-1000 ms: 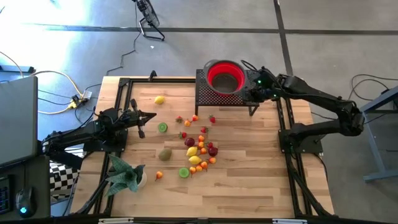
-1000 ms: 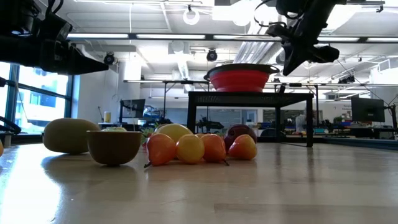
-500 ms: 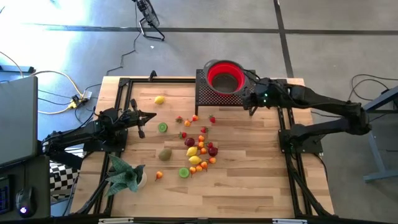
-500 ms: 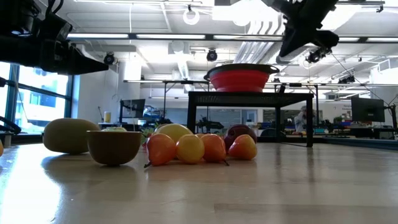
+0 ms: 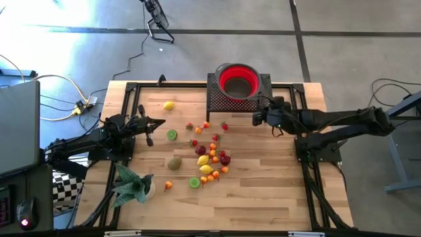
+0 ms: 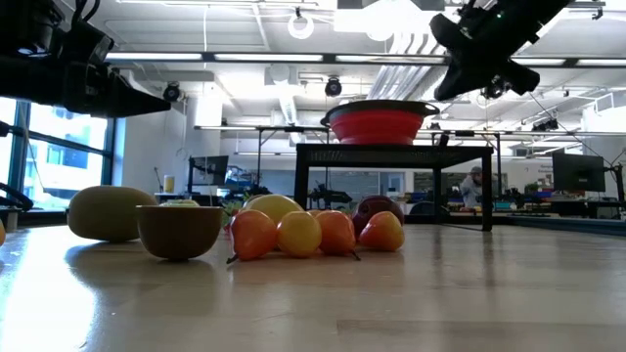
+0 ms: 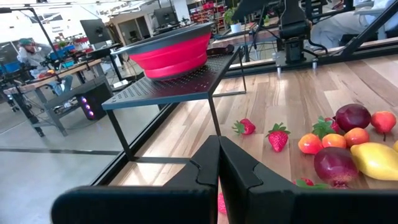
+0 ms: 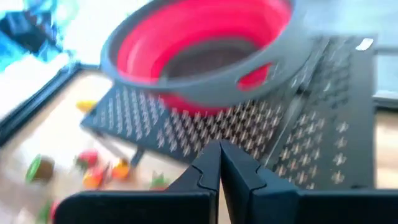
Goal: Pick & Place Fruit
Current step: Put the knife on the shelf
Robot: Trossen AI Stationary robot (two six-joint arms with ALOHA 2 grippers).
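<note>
Beside the round red bowl with grey rim (image 5: 237, 79), the right gripper (image 5: 256, 118) hovers fully closed and empty, the left gripper (image 5: 160, 123) likewise, small toy fruits (image 5: 209, 155) scattered on the wooden tabletop (image 5: 263, 178) nearby.

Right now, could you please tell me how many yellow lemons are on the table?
3. One lemon lies alone near the table's far left, away from the other fruit. The other two lemons sit inside the central fruit cluster, side by side. More might be hidden within that pile.

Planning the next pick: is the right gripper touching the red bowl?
Apart. The high view shows the right gripper beside the stand, clear of the red bowl.
</note>
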